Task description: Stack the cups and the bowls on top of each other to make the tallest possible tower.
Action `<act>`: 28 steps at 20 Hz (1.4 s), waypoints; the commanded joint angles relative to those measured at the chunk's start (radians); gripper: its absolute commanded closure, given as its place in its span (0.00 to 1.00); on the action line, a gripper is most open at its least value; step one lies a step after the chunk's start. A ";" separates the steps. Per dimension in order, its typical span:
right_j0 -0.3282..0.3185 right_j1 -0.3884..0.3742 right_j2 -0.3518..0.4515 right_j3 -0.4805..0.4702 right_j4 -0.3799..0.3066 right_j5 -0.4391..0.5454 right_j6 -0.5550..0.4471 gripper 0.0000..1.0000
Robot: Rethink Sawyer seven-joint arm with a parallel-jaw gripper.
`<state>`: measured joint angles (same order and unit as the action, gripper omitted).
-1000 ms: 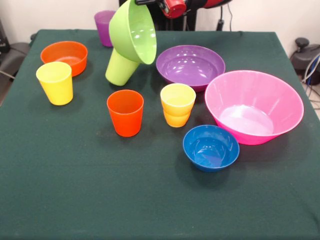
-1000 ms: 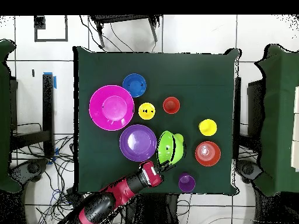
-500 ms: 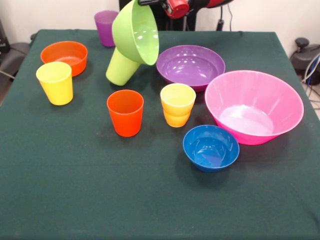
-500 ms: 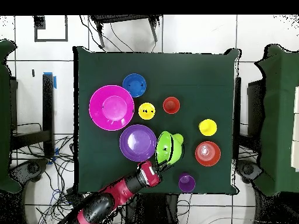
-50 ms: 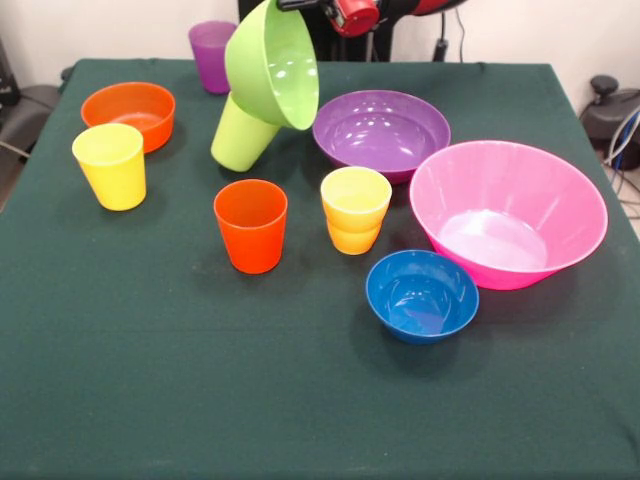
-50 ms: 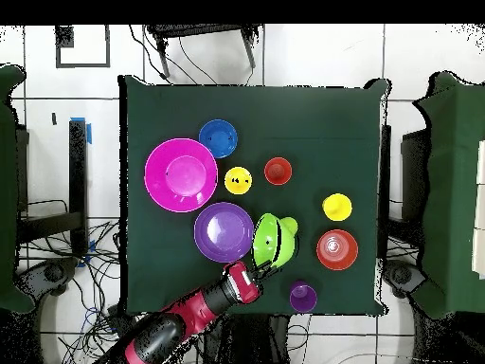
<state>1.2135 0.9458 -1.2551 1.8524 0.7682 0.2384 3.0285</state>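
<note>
My gripper (image 5: pixel 297 5) (image 6: pixel 259 272) is shut on the upper rim of the lime green bowl (image 5: pixel 275 65) (image 6: pixel 269 239). The bowl hangs tilted on edge, its underside against a leaning lime green cup (image 5: pixel 240 135). Beside it stands the purple bowl (image 5: pixel 380 130), then the large pink bowl (image 5: pixel 560 205) and the small blue bowl (image 5: pixel 421 295). An orange-red cup (image 5: pixel 250 225) and a yellow-orange cup (image 5: pixel 355 208) stand mid-table. A yellow cup (image 5: pixel 110 165) and the orange bowl (image 5: pixel 128 110) are at the left. The purple cup (image 5: pixel 208 50) stands behind.
A dark green cloth covers the table (image 5: pixel 300 400). The red and black arm (image 6: pixel 180 327) reaches in over the table edge near the purple bowl (image 6: pixel 224 231). Chairs and cables lie around the table on the floor.
The green bowl and my gripper have shifted slightly toward the purple bowl since the earliest frame. Nothing else has moved.
</note>
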 commanded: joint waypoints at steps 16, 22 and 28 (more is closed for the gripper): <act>-0.038 0.120 0.072 -0.145 0.014 0.012 0.145 1.00; -0.054 0.136 0.062 -0.146 0.024 -0.003 0.150 1.00; -0.074 0.145 0.050 -0.142 0.031 -0.024 0.151 1.00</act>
<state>1.1729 1.0199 -1.2618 1.8522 0.7683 0.2383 3.0285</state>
